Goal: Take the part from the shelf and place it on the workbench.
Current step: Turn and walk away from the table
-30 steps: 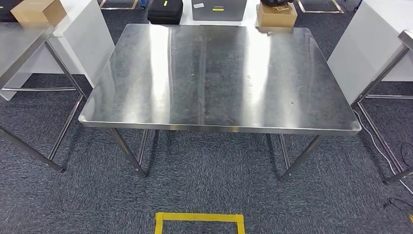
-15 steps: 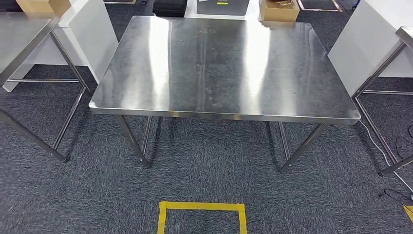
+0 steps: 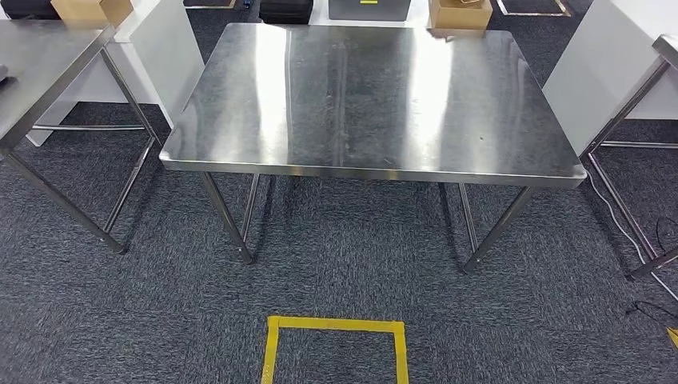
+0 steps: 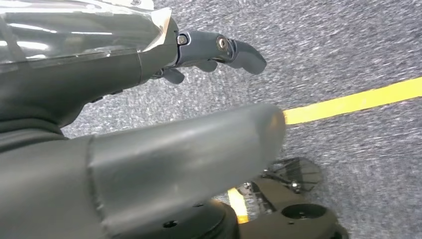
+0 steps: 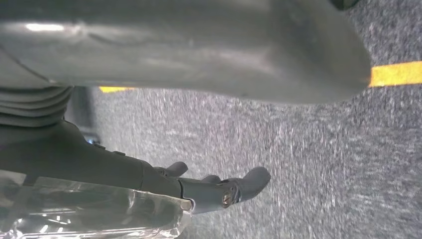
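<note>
The workbench [image 3: 376, 96] is a shiny steel table standing straight ahead in the head view, with its front edge facing me. Both my arms hang down over the grey carpet. In the left wrist view my left hand [image 4: 124, 69] has its dark fingers [image 4: 234, 50] stretched out away from the thick thumb [image 4: 189, 149], with nothing between them. My right hand [image 5: 124, 169] looks the same in the right wrist view: fingers [image 5: 239, 186] out, thumb [image 5: 224, 50] apart, nothing held. A clear shiny film lies along the base of each hand.
A yellow tape square [image 3: 336, 326] marks the carpet just in front of me. Another steel table [image 3: 40, 72] stands at the left and a table frame [image 3: 632, 104] at the right. White panels [image 3: 172, 48] flank the workbench. Cardboard boxes [image 3: 460, 14] and black cases [image 3: 285, 10] lie behind it. A cable [image 3: 640, 248] runs along the floor at the right.
The whole picture has shifted, so the camera has moved. The workbench now sits higher and slightly smaller in the view, and more of the yellow square shows.
</note>
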`<state>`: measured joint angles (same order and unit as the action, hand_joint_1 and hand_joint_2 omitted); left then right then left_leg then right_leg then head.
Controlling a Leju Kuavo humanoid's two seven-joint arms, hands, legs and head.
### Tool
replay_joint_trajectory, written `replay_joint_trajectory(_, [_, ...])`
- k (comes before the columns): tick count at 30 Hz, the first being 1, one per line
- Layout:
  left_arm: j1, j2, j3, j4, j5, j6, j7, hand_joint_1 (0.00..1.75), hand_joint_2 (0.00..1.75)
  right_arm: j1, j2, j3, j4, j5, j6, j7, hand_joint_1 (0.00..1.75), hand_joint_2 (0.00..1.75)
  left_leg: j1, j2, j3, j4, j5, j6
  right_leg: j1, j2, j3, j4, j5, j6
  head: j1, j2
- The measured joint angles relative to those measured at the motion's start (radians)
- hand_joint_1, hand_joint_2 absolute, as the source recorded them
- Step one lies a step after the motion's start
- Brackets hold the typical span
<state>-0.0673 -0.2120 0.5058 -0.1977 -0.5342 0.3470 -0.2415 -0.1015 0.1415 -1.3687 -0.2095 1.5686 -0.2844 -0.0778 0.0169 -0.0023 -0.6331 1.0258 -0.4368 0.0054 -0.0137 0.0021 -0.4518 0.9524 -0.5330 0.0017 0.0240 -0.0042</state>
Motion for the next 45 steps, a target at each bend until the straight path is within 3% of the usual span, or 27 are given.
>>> replay_joint_trajectory(3, [0.003, 0.001, 0.001, 0.000, 0.001, 0.000, 0.000, 0.00, 0.00, 0.003, 0.000, 0.003, 0.000, 0.000, 0.001, 0.001, 0.00, 0.00, 0.005, 0.000, -0.031, 0.126, -0.128, -0.011, 0.005, -0.006, -0.015, 0.006, 0.016, -0.015, -0.011, 0.000])
replay_joint_trajectory(4, [0.003, 0.001, 0.001, 0.000, 0.001, 0.000, 0.000, 0.00, 0.00, 0.004, 0.000, 0.003, 0.000, 0.000, 0.001, 0.002, 0.00, 0.00, 0.005, 0.000, -0.037, 0.170, -0.144, -0.013, 0.008, -0.007, -0.022, 0.012, 0.018, -0.016, -0.013, 0.000])
replay_joint_trajectory(5, [0.003, 0.002, 0.001, 0.000, 0.001, 0.000, 0.000, 0.00, 0.00, 0.004, 0.000, 0.003, 0.001, 0.000, 0.001, 0.002, 0.00, 0.00, 0.005, 0.000, -0.032, 0.191, -0.138, -0.014, 0.010, -0.008, -0.029, 0.022, 0.018, -0.016, -0.014, 0.000])
replay_joint_trajectory(6, [0.003, 0.002, 0.001, 0.000, 0.000, -0.001, 0.000, 0.00, 0.00, 0.004, 0.000, 0.004, 0.001, -0.001, 0.001, 0.003, 0.00, 0.00, 0.005, 0.000, -0.010, 0.175, -0.115, -0.014, 0.012, -0.008, -0.038, 0.033, 0.018, -0.016, -0.014, 0.000])
replay_joint_trajectory(8, [0.001, 0.004, 0.001, 0.000, -0.002, -0.006, 0.000, 0.00, 0.00, 0.003, 0.001, 0.004, 0.001, -0.004, -0.001, 0.002, 0.00, 0.00, 0.003, -0.001, 0.055, 0.080, -0.086, -0.007, 0.012, -0.007, -0.052, 0.053, 0.015, -0.012, -0.013, 0.000])
replay_joint_trajectory(10, [-0.001, 0.005, 0.001, 0.000, -0.008, -0.012, 0.000, 0.00, 0.00, 0.000, 0.005, 0.005, 0.002, -0.007, -0.006, 0.001, 0.00, 0.00, -0.006, -0.002, 0.090, 0.023, -0.081, 0.006, 0.013, -0.006, -0.060, 0.060, 0.015, -0.005, -0.013, 0.000])
replay_joint_trajectory(12, [-0.001, 0.006, 0.000, 0.000, -0.012, -0.017, 0.001, 0.00, 0.00, -0.005, 0.013, 0.006, 0.004, -0.009, -0.014, 0.000, 0.00, 0.00, -0.015, -0.001, 0.089, 0.019, -0.073, 0.017, 0.013, -0.005, -0.062, 0.060, 0.021, 0.003, -0.014, 0.000])
replay_joint_trajectory(15, [-0.006, 0.007, -0.003, 0.000, -0.019, -0.026, 0.003, 0.00, 0.00, -0.014, 0.024, 0.006, 0.007, -0.013, -0.025, 0.000, 0.00, 0.00, -0.008, 0.003, 0.087, -0.005, -0.052, 0.042, 0.015, -0.003, -0.078, 0.080, 0.004, 0.017, -0.012, 0.000])
replay_joint_trajectory(17, [-0.008, 0.006, -0.005, 0.000, -0.021, -0.031, 0.007, 0.00, 0.00, -0.026, 0.030, 0.007, 0.009, -0.014, -0.032, 0.007, 0.00, 0.00, -0.006, 0.006, 0.077, -0.016, -0.037, 0.053, 0.011, -0.003, -0.122, 0.171, -0.049, 0.015, -0.004, 0.000])
replay_joint_trajectory(19, [-0.010, 0.006, -0.007, 0.000, -0.023, -0.034, 0.012, 0.00, 0.00, -0.044, 0.036, 0.008, 0.012, -0.013, -0.037, 0.026, 0.00, 0.00, -0.006, 0.009, 0.062, -0.016, -0.026, 0.051, 0.004, -0.003, -0.173, 0.295, -0.100, 0.018, 0.003, 0.000])
replay_joint_trajectory(20, [-0.011, 0.006, -0.007, 0.000, -0.025, -0.035, 0.015, 0.00, 0.00, -0.053, 0.039, 0.008, 0.013, -0.012, -0.039, 0.039, 0.00, 0.00, -0.006, 0.010, 0.055, -0.015, -0.020, 0.049, 0.000, -0.003, -0.182, 0.325, -0.107, 0.025, 0.004, 0.000])
replay_joint_trajectory(21, [-0.012, 0.005, -0.008, 0.000, -0.028, -0.038, 0.019, 0.00, 0.00, -0.064, 0.042, 0.009, 0.014, -0.012, -0.042, 0.052, 0.00, 0.00, -0.004, 0.011, 0.049, -0.015, -0.015, 0.045, -0.004, -0.003, -0.168, 0.310, -0.097, 0.035, 0.005, 0.000])
replay_joint_trajectory(23, [-0.016, 0.004, -0.010, 0.000, -0.036, -0.043, 0.025, 0.00, 0.00, -0.088, 0.047, 0.010, 0.015, -0.012, -0.046, 0.074, 0.00, 0.00, 0.000, 0.010, 0.041, -0.013, -0.005, 0.035, -0.016, -0.003, -0.088, 0.171, -0.047, 0.059, 0.009, 0.000])
replay_joint_trajectory(24, [-0.020, 0.004, -0.011, 0.000, -0.039, -0.046, 0.028, 0.00, 0.00, -0.101, 0.051, 0.011, 0.016, -0.011, -0.047, 0.082, 0.00, 0.00, 0.000, 0.010, 0.038, -0.012, 0.000, 0.028, -0.017, -0.001, -0.051, 0.099, -0.025, 0.065, 0.012, 0.000])
replay_joint_trajectory(25, [-0.023, 0.004, -0.013, 0.000, -0.044, -0.048, 0.030, 0.00, 0.00, -0.114, 0.054, 0.013, 0.017, -0.011, -0.043, 0.087, 0.00, 0.00, 0.000, 0.010, 0.035, -0.010, 0.004, 0.021, -0.016, 0.002, -0.029, 0.051, -0.010, 0.063, 0.014, 0.000])
replay_joint_trajectory(27, [-0.029, 0.003, -0.018, 0.000, -0.052, -0.055, 0.034, 0.00, 0.00, -0.134, 0.056, 0.016, 0.019, -0.010, -0.028, 0.093, 0.00, 0.00, -0.002, 0.009, 0.030, -0.011, 0.015, 0.007, -0.007, 0.006, -0.027, 0.031, 0.001, 0.047, 0.015, 0.000])
replay_joint_trajectory(29, [-0.031, 0.002, -0.025, 0.000, -0.059, -0.061, 0.036, 0.00, 0.00, -0.151, 0.057, 0.018, 0.020, -0.011, -0.014, 0.098, 0.00, 0.00, 0.003, 0.006, 0.026, -0.012, 0.020, -0.004, -0.010, 0.005, -0.035, 0.032, 0.012, 0.028, 0.010, 0.000])
replay_joint_trajectory(31, [-0.031, 0.001, -0.030, 0.000, -0.064, -0.066, 0.037, 0.00, 0.00, -0.168, 0.058, 0.018, 0.021, -0.014, -0.006, 0.105, 0.00, 0.00, 0.008, 0.004, 0.001, 0.040, -0.027, -0.011, -0.013, 0.002, -0.043, 0.031, 0.027, 0.007, 0.002, 0.000])
replay_joint_trajectory(34, [-0.031, 0.001, -0.036, 0.000, -0.071, -0.072, 0.038, 0.00, 0.00, -0.187, 0.059, 0.019, 0.022, -0.017, -0.002, 0.118, 0.00, 0.00, 0.008, 0.003, -0.071, 0.234, -0.147, -0.016, -0.005, -0.002, -0.066, 0.033, 0.046, -0.008, -0.013, 0.000])
replay_joint_trajectory(35, [-0.031, 0.000, -0.037, 0.000, -0.072, -0.072, 0.038, 0.00, 0.00, -0.191, 0.059, 0.020, 0.022, -0.017, -0.002, 0.121, 0.00, 0.00, 0.008, 0.003, -0.080, 0.275, -0.163, -0.015, -0.001, -0.003, -0.073, 0.033, 0.051, -0.009, -0.015, 0.000])
replay_joint_trajectory(36, [-0.030, 0.000, -0.037, 0.000, -0.072, -0.072, 0.038, 0.00, 0.00, -0.194, 0.059, 0.021, 0.022, -0.017, -0.001, 0.122, 0.00, 0.00, 0.008, 0.003, -0.069, 0.276, -0.160, -0.011, 0.003, -0.003, -0.079, 0.033, 0.056, -0.009, -0.017, 0.000])
replay_joint_trajectory(37, [-0.030, 0.000, -0.037, 0.000, -0.072, -0.072, 0.038, 0.00, 0.00, -0.196, 0.059, 0.022, 0.022, -0.017, -0.001, 0.124, 0.00, 0.00, 0.007, 0.003, -0.038, 0.237, -0.140, -0.006, 0.005, -0.003, -0.082, 0.034, 0.059, -0.008, -0.018, 0.000])
replay_joint_trajectory(40, [-0.032, 0.001, -0.038, 0.000, -0.072, -0.070, 0.035, 0.00, 0.00, -0.204, 0.061, 0.025, 0.022, -0.017, -0.001, 0.127, 0.00, 0.00, -0.001, 0.001, 0.092, 0.030, -0.074, 0.016, 0.013, -0.003, -0.088, 0.036, 0.066, 0.000, -0.023, 0.000])
replay_joint_trajectory(41, [-0.032, 0.001, -0.038, 0.000, -0.072, -0.069, 0.033, 0.00, 0.00, -0.206, 0.062, 0.025, 0.022, -0.017, -0.001, 0.128, 0.00, 0.00, -0.005, 0.000, 0.111, -0.006, -0.068, 0.022, 0.015, -0.003, -0.091, 0.037, 0.070, 0.005, -0.024, 0.000])
replay_joint_trajectory(44, [-0.030, 0.000, -0.039, 0.000, -0.072, -0.068, 0.031, 0.00, 0.00, -0.211, 0.063, 0.026, 0.022, -0.019, -0.001, 0.133, 0.00, 0.00, -0.008, 0.002, 0.107, -0.025, -0.058, 0.035, 0.015, -0.005, -0.103, 0.040, 0.077, 0.024, -0.023, 0.000])
replay_joint_trajectory(45, [-0.029, 0.000, -0.039, 0.000, -0.073, -0.068, 0.031, 0.00, 0.00, -0.212, 0.063, 0.026, 0.022, -0.021, -0.001, 0.135, 0.00, 0.00, -0.007, 0.003, 0.104, -0.030, -0.050, 0.042, 0.015, -0.004, -0.112, 0.053, 0.067, 0.026, -0.023, 0.000])
